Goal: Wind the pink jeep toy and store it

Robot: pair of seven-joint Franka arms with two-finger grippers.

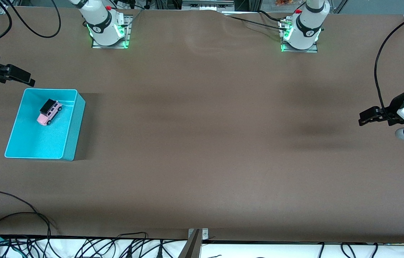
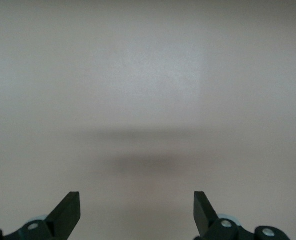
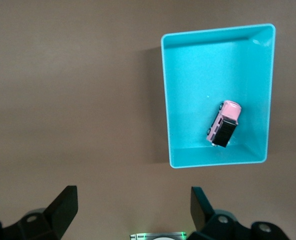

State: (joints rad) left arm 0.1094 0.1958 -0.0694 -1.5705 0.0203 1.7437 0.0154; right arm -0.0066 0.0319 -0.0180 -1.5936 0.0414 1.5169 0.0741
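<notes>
Sitting in turquoise bin [image 1: 71,138], pink jeep toy [image 1: 49,112], both jaws open, empty, apart.

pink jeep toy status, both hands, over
Left hand open, empty, waiting at its end of the table. Right hand open, empty, beside turquoise bin. Pink jeep toy inside bin. Nothing in the way.

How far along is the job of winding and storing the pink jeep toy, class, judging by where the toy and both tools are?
Storing looks done: the pink jeep toy sits on its wheels inside the turquoise bin, toward the right arm's end of the table. Nothing is in hand: the right tool hangs open beside the bin, and the left tool waits open over bare table. Whether it was wound cannot be seen. Little appears left.
</notes>
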